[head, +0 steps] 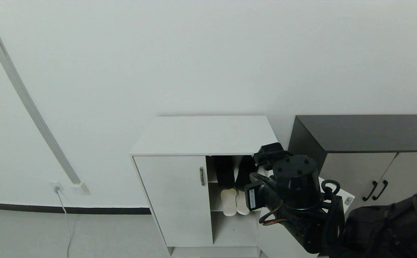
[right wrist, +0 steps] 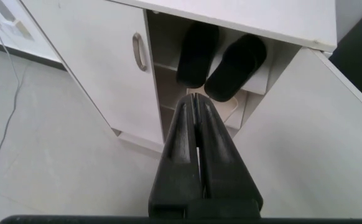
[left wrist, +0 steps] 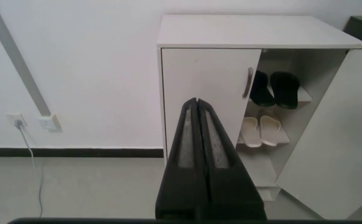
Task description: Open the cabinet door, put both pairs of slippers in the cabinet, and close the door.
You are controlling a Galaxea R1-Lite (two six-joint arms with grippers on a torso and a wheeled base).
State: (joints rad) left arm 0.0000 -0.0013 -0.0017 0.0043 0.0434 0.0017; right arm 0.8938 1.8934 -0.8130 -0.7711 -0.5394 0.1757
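Note:
The white cabinet (head: 201,136) stands against the wall with its left door (head: 176,197) closed and its right door (left wrist: 336,137) swung open. A black pair of slippers (head: 235,171) lies on the upper shelf and a white pair (head: 235,202) on the shelf below. My right arm (head: 294,186) is in front of the open side. Its gripper (right wrist: 193,94) is shut and empty, its tips just short of the black slippers (right wrist: 221,56). My left gripper (left wrist: 196,99) is shut and empty. It points at the closed door from some way back.
A grey cabinet with a dark top (head: 365,132) stands right of the white one, close to the open door. My right arm reaches in at the lower right. A wall socket with a cable (head: 56,188) is at the left, above open floor.

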